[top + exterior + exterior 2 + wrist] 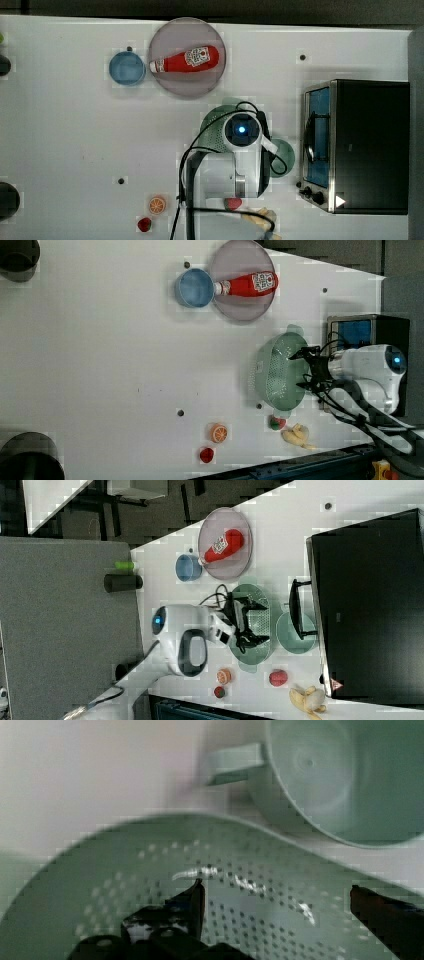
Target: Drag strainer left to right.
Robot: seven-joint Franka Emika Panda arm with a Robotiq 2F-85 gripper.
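The pale mint-green perforated oval plastic strainer (278,374) sat mid-table, between the grey round plate (165,82) carrying a red ketchup bottle (187,59) and the teal-green mug (320,775) beside the black toaster oven (372,145). The gripper (277,902) hung over its bowl with jaws spread wide, apparently withdrawing after the drag.

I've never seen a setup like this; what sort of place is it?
Probably a lab's mock kitchen: a white table holds a black toaster oven, a pale mint-green perforated plastic strainer, and a red ketchup bottle on a grey round plate.
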